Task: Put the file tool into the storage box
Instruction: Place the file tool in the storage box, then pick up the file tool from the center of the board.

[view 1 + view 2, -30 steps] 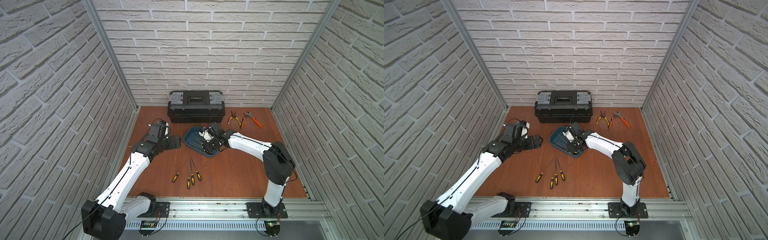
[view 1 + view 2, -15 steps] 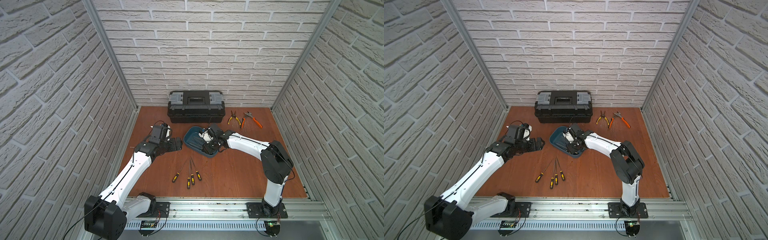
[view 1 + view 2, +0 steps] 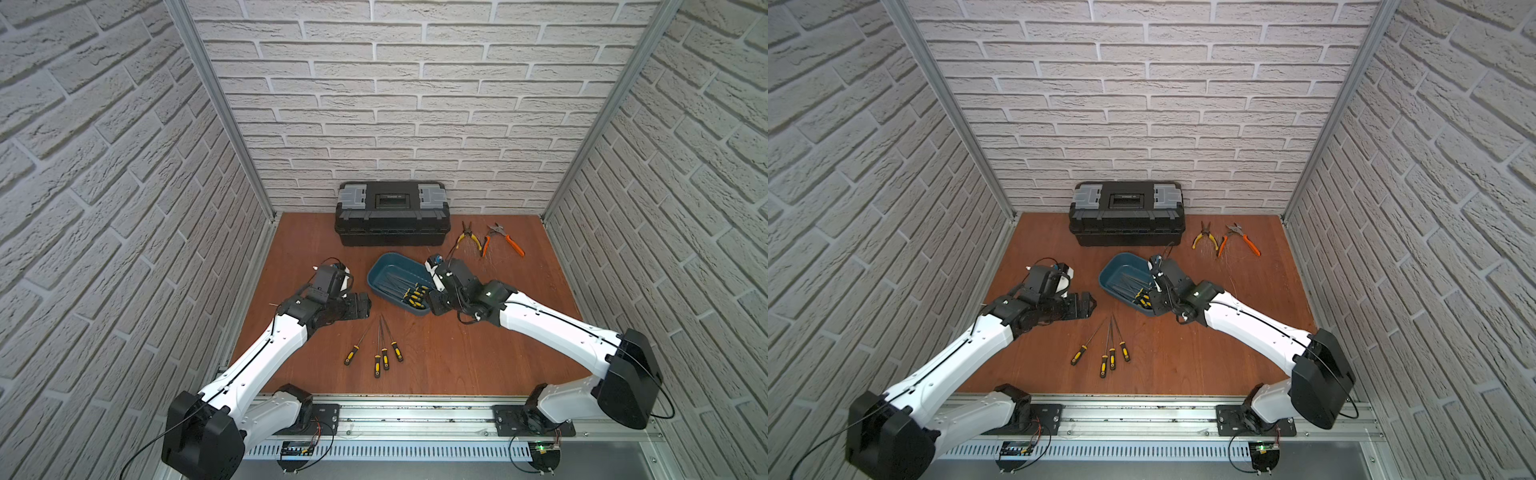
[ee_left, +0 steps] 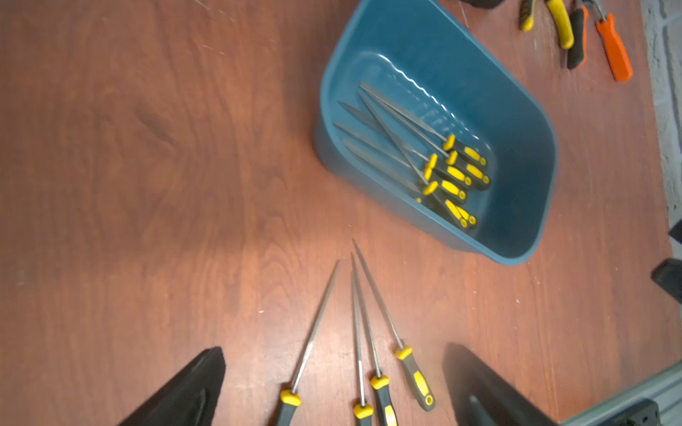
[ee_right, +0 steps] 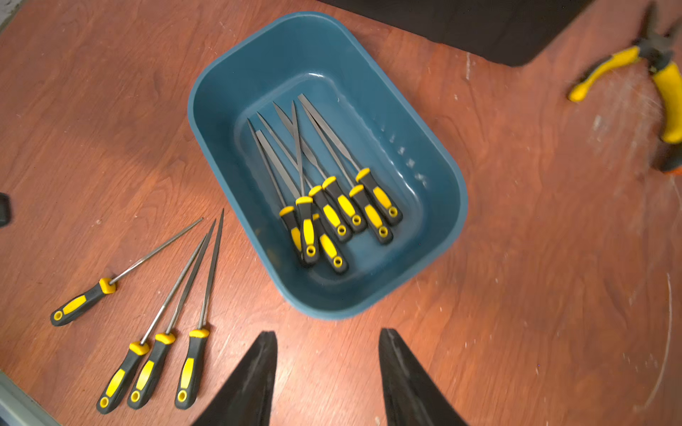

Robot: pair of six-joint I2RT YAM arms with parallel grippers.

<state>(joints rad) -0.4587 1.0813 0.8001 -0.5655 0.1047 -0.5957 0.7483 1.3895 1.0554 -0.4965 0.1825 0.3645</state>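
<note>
7 file tools point(image 5: 332, 206) are lodged in the storage box point(image 5: 206, 110); 4 loose files point(image 5: 188, 280) are left on the table point(image 5: 516, 221). The left end effector point(image 4: 332, 348) and right end effector point(image 5: 327, 332) are held open, empty.

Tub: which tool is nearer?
Right. The right tool hangs open at the tub's corner, almost over its rim; the left tool, open, sits off the opposite side, by the loose files.
</note>
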